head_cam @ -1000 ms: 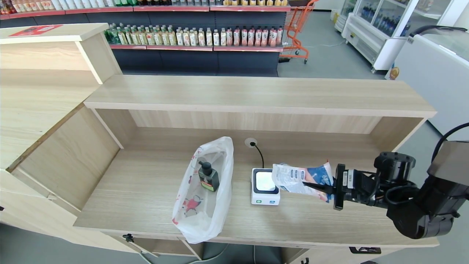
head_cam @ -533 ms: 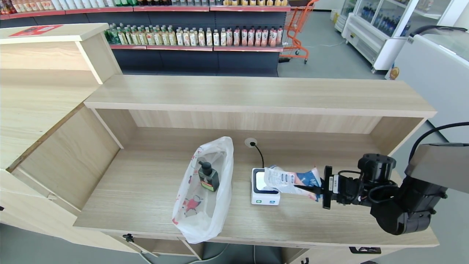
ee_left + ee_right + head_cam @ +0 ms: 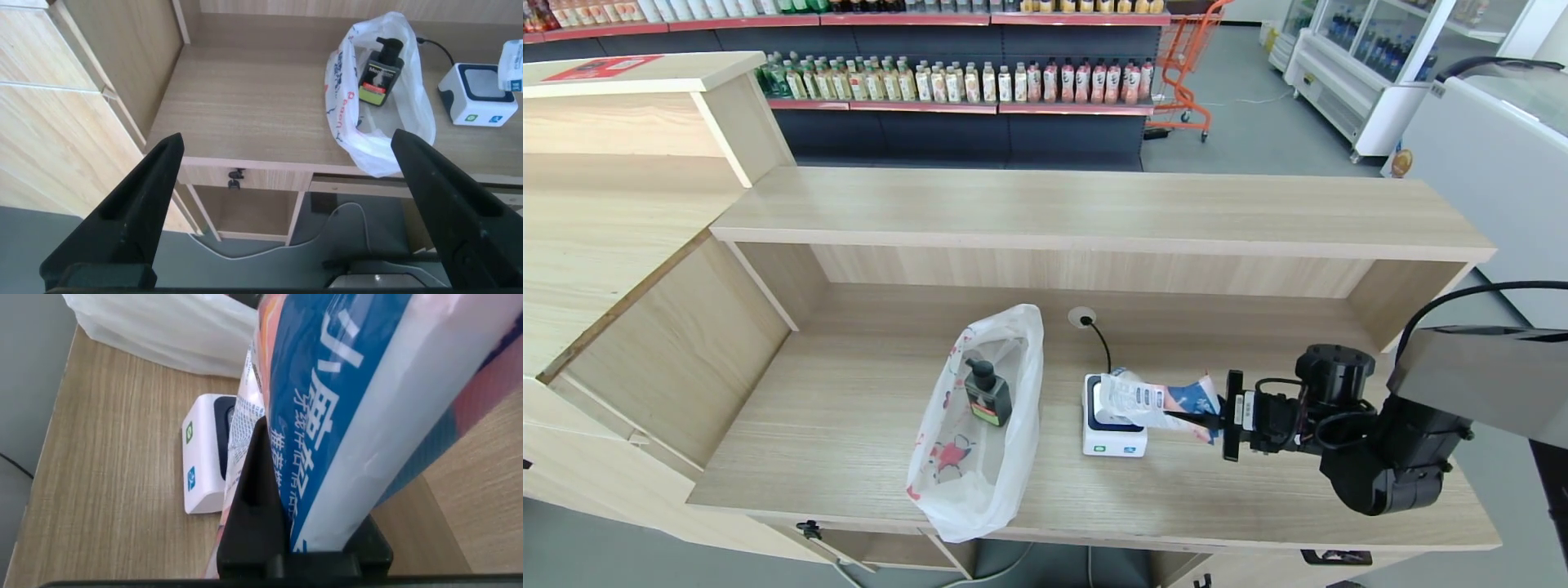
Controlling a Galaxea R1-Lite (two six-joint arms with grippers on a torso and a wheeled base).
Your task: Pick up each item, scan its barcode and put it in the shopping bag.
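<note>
Here, the wooden counter carries everything. The white shopping bag lies open at the near edge, left of the middle. A blue-and-white packet hangs over the window of the small white scanner, which sits just right of the bag, about midway between the near edge and the back wall. A dark pump bottle lies inside the bag.

The packet is soft and gripped by one end only, so its free end droops over the scanner. If it sags onto the window or the code faces away, the read will likely fail, and a low pass could shove the scanner. Carried on to the bag, the floppy end could snag the thin plastic rim and fold the mouth shut.

The right gripper pinches the packet's right end, its fingers pressed in with only the wrapper between them. The left gripper is spread wide and holds nothing, off the near edge toward the left corner.
</note>
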